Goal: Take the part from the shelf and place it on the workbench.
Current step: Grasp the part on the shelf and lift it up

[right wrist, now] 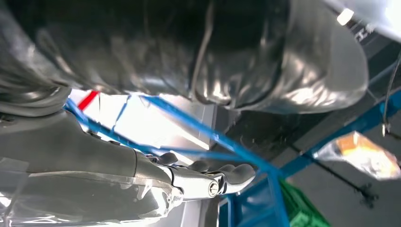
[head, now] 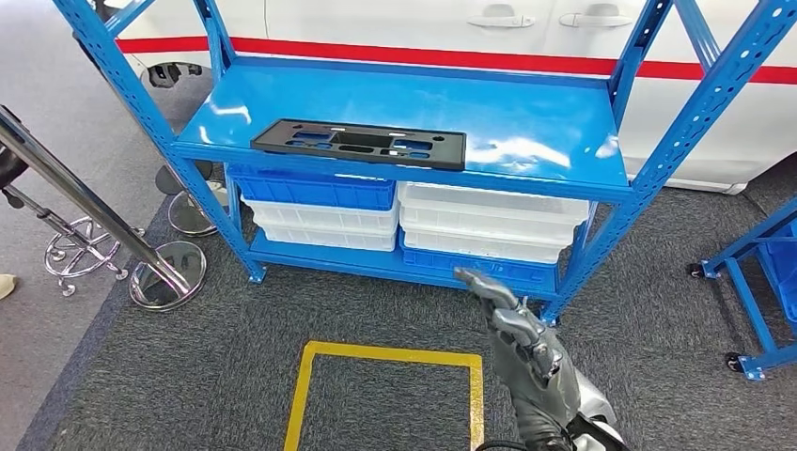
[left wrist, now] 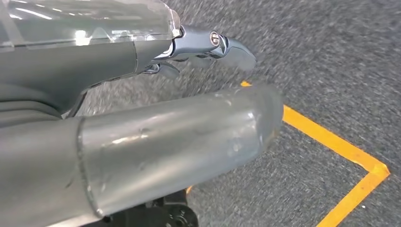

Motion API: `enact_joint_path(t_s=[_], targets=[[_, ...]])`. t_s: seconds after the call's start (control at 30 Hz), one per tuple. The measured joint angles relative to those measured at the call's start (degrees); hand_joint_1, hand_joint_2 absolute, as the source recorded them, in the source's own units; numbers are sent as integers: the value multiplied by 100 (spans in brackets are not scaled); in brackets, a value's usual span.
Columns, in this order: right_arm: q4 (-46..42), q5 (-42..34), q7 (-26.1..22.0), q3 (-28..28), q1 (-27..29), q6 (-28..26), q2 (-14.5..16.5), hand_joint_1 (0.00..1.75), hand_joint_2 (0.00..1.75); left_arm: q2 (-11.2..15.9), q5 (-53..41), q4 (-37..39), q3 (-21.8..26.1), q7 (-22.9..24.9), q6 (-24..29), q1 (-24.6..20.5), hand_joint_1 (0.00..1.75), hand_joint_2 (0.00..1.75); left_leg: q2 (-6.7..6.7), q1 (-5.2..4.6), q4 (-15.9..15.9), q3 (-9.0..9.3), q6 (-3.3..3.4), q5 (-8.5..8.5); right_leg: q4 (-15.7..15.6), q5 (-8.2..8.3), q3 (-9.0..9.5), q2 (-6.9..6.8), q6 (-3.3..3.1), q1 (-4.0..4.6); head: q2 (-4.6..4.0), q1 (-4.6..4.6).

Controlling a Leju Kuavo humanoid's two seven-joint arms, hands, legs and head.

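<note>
The right hand (head: 528, 352) reaches forward, fingers apart, holding nothing. The left hand (left wrist: 142, 123) hangs empty over carpet. The black part (head: 360, 144) lies on the far blue shelf (head: 526, 132).

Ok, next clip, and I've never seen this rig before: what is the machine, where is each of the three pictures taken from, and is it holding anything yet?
It is a humanoid robot with two arms, each ending in a many-fingered hand. The wide picture looks down from its head at a blue shelf on grey carpet. A flat black part lies on the top shelf; blue and white bins are stacked below. The right hand is raised toward the shelf, fingers apart, holding nothing. The other two pictures come from cameras at the wrists, so they look turned. The left hand hangs over the carpet near a yellow floor marking, also holding nothing.
</note>
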Motion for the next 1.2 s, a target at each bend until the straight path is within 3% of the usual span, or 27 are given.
enact_joint_path(t_s=[0.1, 0.17, 0.23, 0.3, 0.4, 0.43, 0.47, 0.53, 0.57, 0.63, 0.67, 0.8, 0.87, 0.93, 0.97, 1.0, 1.03, 1.1, 1.17, 1.2], targets=[[-28, -13, 8, 35, 84, 63, -61, 0, 0, -4, -10, 2, 49, -2, -85, 1, 0, 0, 17, -47, -1014, 435, 131, 547, -3, -29, 49, 1, 19, 28, 0, 0], [-33, -15, 77, 55, 130, 163, -91, 0, 0, -4, -19, 2, 55, 6, -106, -6, 0, 0, 28, -93, -1353, 584, 188, 602, -13, -29, 47, -4, 73, 31, 0, 0], [-15, 1, 257, 88, 166, 305, -124, 0, 0, -7, 0, 2, 74, 24, -116, -2, 0, 0, 18, -100, -1427, 610, 216, 612, -44, -17, 50, -16, 145, 33, 0, 0], [88, -14, 537, 123, 181, 439, -169, 0, 0, -13, 5, 3, 96, 26, -151, 8, 0, 0, 15, -73, -1541, 663, 274, 670, 61, -107, 24, -14, 200, 38, 0, 2], [548, -143, 1072, 152, 194, 534, -208, 0, 0, -23, -19, 4, 101, -9, -244, 8, 0, 0, 19, -62, -1616, 689, 340, 716, 945, -575, -403, 16, 233, 29, 0, 2], [748, -155, 1235, 158, 208, 522, -209, 0, 0, -23, -25, 4, 103, -25, -270, 10, 0, 0, 15, -67, -1612, 682, 343, 714, 1255, -684, -569, 20, 243, 27, 0, 1], [936, -135, 1375, 164, 222, 487, -210, 0, 0, -23, -30, 4, 104, -42, -290, 14, 0, 0, 9, -71, -1606, 680, 344, 711, 1408, -688, -661, 20, 252, 24, 0, 1], [1279, -49, 1597, 182, 234, 352, -211, 0, 0, -26, -41, 7, 107, -77, -310, 26, 0, 0, -7, -73, -1581, 681, 335, 696, 1110, -393, -543, 20, 258, 18, 0, 1], [1431, 2, 1679, 191, 234, 254, -211, 0, 0, -29, -55, 10, 108, -91, -308, 31, 0, 0, -16, -73, -1556, 680, 321, 681, 727, -179, -364, 21, 248, 15, 0, 1], [1685, 88, 1802, 198, 236, 28, -193, 0, 0, -33, -94, 15, 108, -115, -297, 35, 0, 0, -31, -97, -1489, 650, 272, 644, 116, 49, -84, 28, 209, 26, 0, 2], [1792, 124, 1858, 199, 235, -82, -175, 0, 0, -34, -119, 17, 108, -126, -290, 37, 0, 0, -35, -108, -1466, 632, 244, 631, -21, 71, -30, 33, 183, 33, 0, 2], [2051, 152, 1982, 200, 218, -246, -92, 0, 0, -36, -180, 19, 108, -143, -277, 41, 0, 0, -21, -98, -1366, 593, 121, 544, -87, 87, -15, 30, 63, 19, 0, 0], [2132, 152, 1996, 200, 198, -250, -41, 0, 0, -38, -201, 23, 108, -143, -278, 41, 0, 0, -2, -78, -875, 374, 54, 246, -114, 98, 2, 12, 14, -2, 0, 0], [2210, 152, 1998, 200, 187, -250, -14, 0, 0, -38, -208, 26, 108, -143, -278, 46, 0, 0, 3, -60, -135, 18, 7, -83, -110, 93, -1, -1, -4, -1, 0, 0], [2246, 152, 2000, 200, 188, -250, -9, 0, 0, -37, -208, 26, 108, -143, -278, 53, 0, 0, 4, -52, 86, -96, -6, -126, -104, 89, -1, -5, -5, -2, 0, 0], [2277, 152, 2002, 200, 187, -250, -4, 0, 0, -37, -208, 26, 108, -142, -278, 60, 0, 0, 5, -46, 105, -115, -11, -58, -98, 83, 2, -6, -3, -4, 0, 0], [2304, 153, 2007, 200, 186, -256, 5, 0, 0, -35, -208, 26, 108, -145, -278, 64, 0, 0, 7, -42, -115, -18, -7, 118, -92, 75, 10, -5, 4, -8, 0, 0], [2344, 156, 2034, 199, 178, -309, 31, 0, 0, -33, -208, 26, 108, -159, -283, 63, 0, 0, 15, -47, -900, 358, 26, 501, -81, 51, 34, -3, 36, -5, 0, 1], [2378, 155, 2045, 196, 153, -438, 73, 0, 0, -31, -209, 26, 106, -183, -293, 53, 0, 0, 14, -72, -1390, 591, 82, 641, -79, 41, 43, -1, 90, 11, 0, 1], [2393, 154, 2027, 188, 138, -524, 108, 0, 44, -29, -209, 26, 106, -198, -299, 51, 0, 0, 11, -88, -1439, 609, 111, 623, -89, 46, 43, -1, 122, 16, 0, 1]])
